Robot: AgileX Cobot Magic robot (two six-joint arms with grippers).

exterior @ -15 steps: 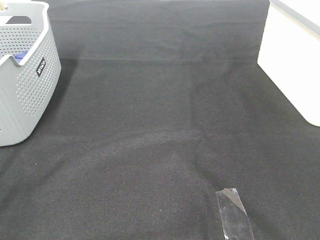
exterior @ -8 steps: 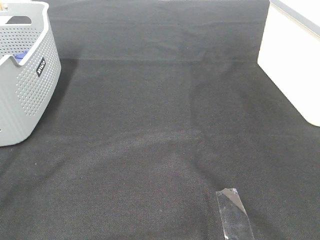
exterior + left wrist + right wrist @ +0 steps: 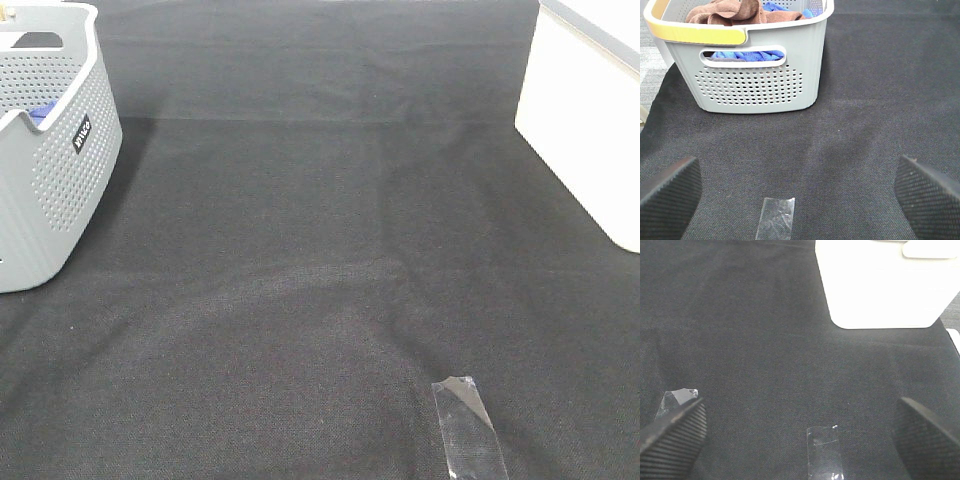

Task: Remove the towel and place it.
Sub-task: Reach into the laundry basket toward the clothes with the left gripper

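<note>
You are looking at a rust-brown towel (image 3: 722, 12); a bright blue cloth (image 3: 747, 53); a pale grey basket (image 3: 760, 85) patterned with rows of small round holes, its handle (image 3: 695, 34) yellow, its label (image 3: 81, 133) black with white lettering; a black, finely woven mat (image 3: 320, 250); a plain white bin (image 3: 885, 285); a clear, glossy tape strip (image 3: 776, 220); the left gripper (image 3: 800, 195) and right gripper (image 3: 800, 435) both black, with finely textured pads.

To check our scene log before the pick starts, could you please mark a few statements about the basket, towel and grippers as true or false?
1. The brown terry towel lies inside the grey perforated plastic basket. True.
2. The left gripper has its jaws shut on the towel. False: the jaws are open and empty, apart from the basket.
3. A blue cloth shares the basket. True.
4. The white rectangular bin touches the basket. False: they stand at opposite sides of the black mat.
</note>
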